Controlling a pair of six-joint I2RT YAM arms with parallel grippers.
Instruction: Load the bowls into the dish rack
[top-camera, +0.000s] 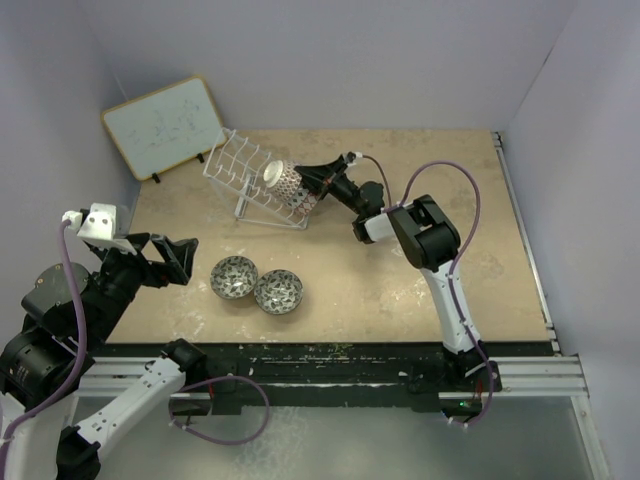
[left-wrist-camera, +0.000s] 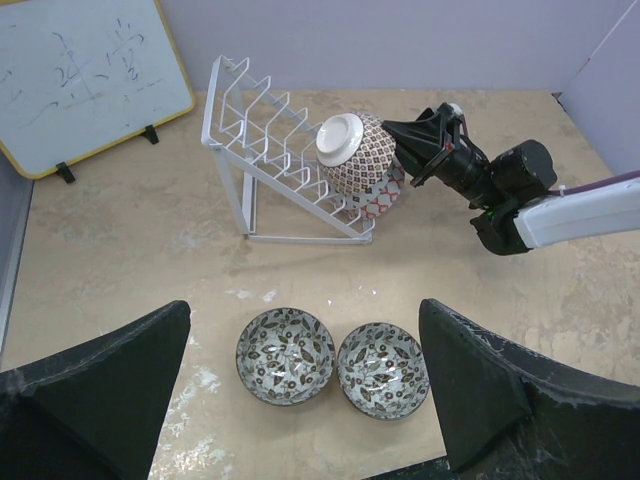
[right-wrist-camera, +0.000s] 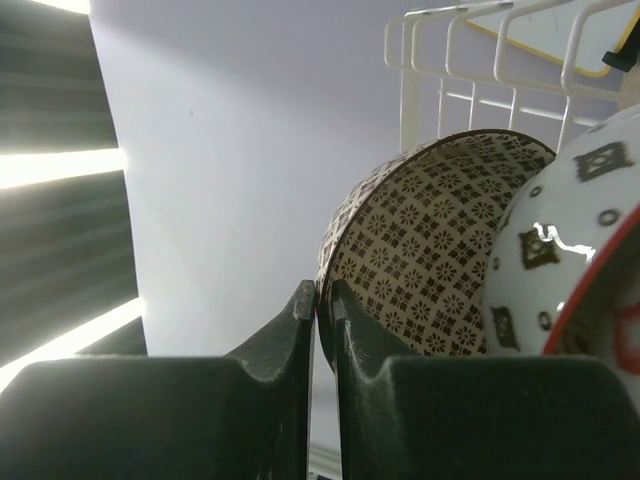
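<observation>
R tool is pinching the beige-brown bowl by its rim at the low end of the dish rack, against the pink-red bowl, so releasing w/o seating it is prob. risking a slide-off; L tool is hanging open.

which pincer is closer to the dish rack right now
Right. The right pincer is at the dish rack, shut on the rim of the brown bowl leaning in it. The left pincer hangs open well away, beside the grey bowls.

Right arm outstretched, jaws clamped, left jaws wide
</observation>
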